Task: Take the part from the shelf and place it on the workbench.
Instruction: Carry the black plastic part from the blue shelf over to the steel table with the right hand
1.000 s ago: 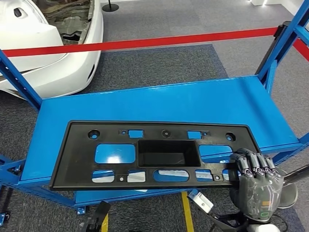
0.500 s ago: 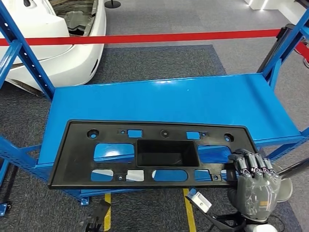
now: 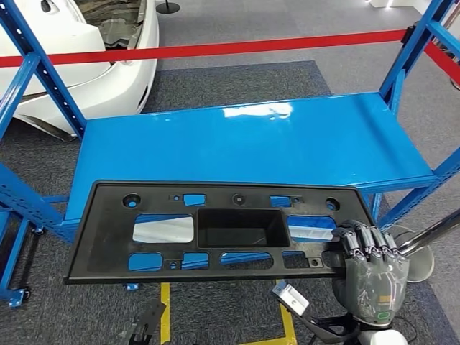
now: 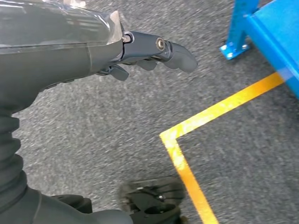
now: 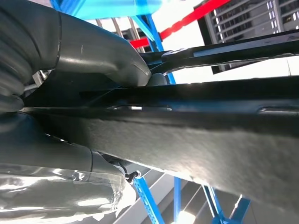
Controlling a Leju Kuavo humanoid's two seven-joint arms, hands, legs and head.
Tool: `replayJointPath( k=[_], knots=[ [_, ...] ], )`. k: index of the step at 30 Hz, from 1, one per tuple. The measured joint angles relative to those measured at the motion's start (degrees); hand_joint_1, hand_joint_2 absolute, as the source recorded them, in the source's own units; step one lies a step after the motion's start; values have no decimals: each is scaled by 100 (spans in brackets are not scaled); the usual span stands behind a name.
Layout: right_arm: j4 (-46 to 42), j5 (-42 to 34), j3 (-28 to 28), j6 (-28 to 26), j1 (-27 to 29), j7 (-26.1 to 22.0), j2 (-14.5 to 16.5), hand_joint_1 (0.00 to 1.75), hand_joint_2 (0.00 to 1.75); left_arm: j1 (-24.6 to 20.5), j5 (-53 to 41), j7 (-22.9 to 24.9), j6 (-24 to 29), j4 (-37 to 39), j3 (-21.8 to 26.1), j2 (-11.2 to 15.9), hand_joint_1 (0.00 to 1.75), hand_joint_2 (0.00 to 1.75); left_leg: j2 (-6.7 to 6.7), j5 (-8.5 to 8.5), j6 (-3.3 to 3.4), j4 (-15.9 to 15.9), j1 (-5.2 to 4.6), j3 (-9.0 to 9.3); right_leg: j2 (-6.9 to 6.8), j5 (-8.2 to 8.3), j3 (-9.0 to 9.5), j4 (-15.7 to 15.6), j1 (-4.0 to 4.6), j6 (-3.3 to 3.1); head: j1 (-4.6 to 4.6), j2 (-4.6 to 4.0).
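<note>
Gripping the near right corner of the part (image 3: 217,228), the right hand (image 3: 371,267) is showing in the head view with its fingers (image 3: 362,241) curled over the top edge. That part is a long, flat black plastic panel with a deep rectangular recess in the middle and many cut-outs and small round holes. It is held up in the air over the front edge of the blue shelf (image 3: 255,140), jutting out over the grey carpet (image 3: 233,83), with the hand at its right end.

Hanging over the carpet (image 4: 105,126) in the left wrist view, the left hand (image 4: 141,49) is holding nothing, its fingers (image 4: 176,52) loosely extended near a yellow floor line (image 4: 190,149).

Pressing close in the right wrist view, the thumb (image 5: 102,53) is lying against one face of the panel (image 5: 211,135); the fingers are hidden behind it, and the panel's far end is cut off.
</note>
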Motion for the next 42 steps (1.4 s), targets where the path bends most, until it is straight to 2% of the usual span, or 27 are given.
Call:
replayJointPath(
  k=[1,3,5,7,8,10,11,13,15,16,17,18,20,22,24,26,28,30,31,32,33,35,36,38,40,41,42],
  knots=[
    [7,0,13,0,-2,13,-1,175,175,0,-1,0,0,0,1,1,0,175,0,-41,-15,261,6,-2,-6,52,-101,32,-1,10,1,0],
    [23,0,34,0,-4,37,-1,175,175,-4,-5,1,0,0,3,1,0,175,1,212,-30,204,21,258,-12,134,-315,133,-10,46,1,0],
    [33,0,48,-1,-5,48,0,175,175,-19,-9,2,-1,0,4,1,0,175,-1,414,-43,-527,38,817,-8,185,-517,282,-15,97,-1,0],
    [35,1,54,-4,-5,56,1,175,175,-38,-14,2,-3,0,5,1,0,175,-14,319,-2,-1182,31,1232,-4,242,-661,412,-9,163,2,0],
    [36,2,58,-5,-5,61,1,175,175,-41,-15,3,-4,0,6,1,0,175,-20,263,36,-1323,14,1300,-4,285,-702,444,-7,198,4,0],
    [40,3,73,-7,0,70,1,175,175,-26,-15,9,-5,0,8,0,0,175,-8,303,137,-1329,0,1234,3,345,-754,462,-22,266,7,0],
    [42,3,84,-8,4,73,1,175,175,-21,-15,16,-6,0,10,0,0,175,6,358,193,-1323,-1,1178,8,254,-794,527,-33,295,13,0],
    [44,2,105,-18,8,83,0,175,175,-23,-16,24,-7,0,13,1,0,175,33,488,285,-1324,-1,1033,17,-236,-929,962,-51,345,23,0],
    [44,2,128,-39,12,102,-1,175,175,-27,-17,27,-6,0,14,1,0,175,40,617,332,-1318,-31,873,18,-760,-1056,1691,-55,371,28,0],
    [44,2,140,-51,19,116,0,175,175,-27,-17,27,-6,0,15,2,0,175,44,677,344,-1313,-52,796,18,-853,-1064,1971,-54,367,29,0],
    [44,2,150,-62,25,128,1,175,175,-27,-17,28,-6,0,15,2,0,175,46,735,354,-1309,-77,720,21,-811,-991,2085,-48,348,28,0],
    [44,1,157,-72,30,138,0,175,175,-27,-17,28,-6,0,15,3,0,175,46,792,362,-1306,-106,646,25,-673,-817,1976,-35,309,28,0],
    [35,-4,168,-92,29,148,0,175,175,-29,-17,28,-4,0,17,-5,0,175,42,899,368,-1303,-149,531,45,-422,-201,1222,41,149,22,0],
    [2,-33,176,-123,21,149,2,175,175,-35,-19,26,-4,0,20,-19,0,175,38,996,341,-1301,-163,472,55,-420,400,335,141,-6,17,0],
    [-22,-109,182,-166,22,147,4,175,175,-39,-22,19,-8,0,22,-27,0,175,43,1097,290,-1308,-146,423,56,-439,587,-41,202,-47,16,0],
    [-21,-184,190,-187,27,133,8,175,175,-32,-24,13,-5,0,30,-25,0,175,32,1041,238,-1264,-131,338,29,-306,509,-108,187,-65,21,0],
    [-21,-217,197,-186,30,109,9,175,175,-25,-24,8,-1,0,40,-19,0,175,13,603,169,-915,-118,193,-5,-154,363,-139,141,-92,14,0],
    [-19,-226,199,-186,45,88,10,175,175,-27,-24,0,0,0,46,-14,0,175,9,57,95,-196,-75,34,-14,-41,153,-77,126,-86,2,0],
    [-16,-227,202,-187,54,80,10,175,175,-28,-23,-3,0,0,49,-11,0,175,9,-66,66,144,-51,-6,-20,9,41,-31,117,-69,3,0],
    [-14,-228,205,-187,60,73,10,175,175,-27,-23,-6,0,0,51,-9,0,175,10,-48,38,363,-30,14,-26,55,-79,25,104,-47,3,0],
    [-13,-232,211,-188,64,69,10,175,175,-26,-23,-7,0,0,54,-6,0,175,10,93,11,387,-11,116,-30,93,-202,94,84,-20,3,0],
    [-13,-281,224,-188,68,57,10,175,175,-32,-24,-10,0,0,58,-1,0,175,11,397,-55,-110,37,570,-31,148,-450,270,34,42,0,0],
    [-15,-333,228,-188,68,48,10,175,175,-40,-24,-14,-1,0,61,1,0,175,8,412,-85,-525,48,855,-27,167,-568,375,19,75,-15,0],
    [-20,-489,232,-190,76,14,9,175,175,-56,-28,-22,-1,0,69,3,0,175,-6,263,-53,-1107,44,1201,-19,224,-729,527,12,149,-36,0],
    [-22,-684,233,-197,94,-42,7,175,175,-46,-44,-26,-2,0,81,3,0,175,-12,225,63,-1206,18,1205,-14,322,-792,557,7,214,-42,0],
    [-22,-777,236,-204,106,-71,5,175,175,-38,-61,-26,-1,0,87,3,0,175,0,274,118,-1198,17,1163,-8,308,-819,571,-2,240,-45,0],
    [-22,-853,240,-214,118,-102,3,175,175,-34,-78,-24,-2,1,92,3,0,175,13,333,177,-1196,21,1107,-2,187,-860,651,-12,269,-44,0]
  ],
)
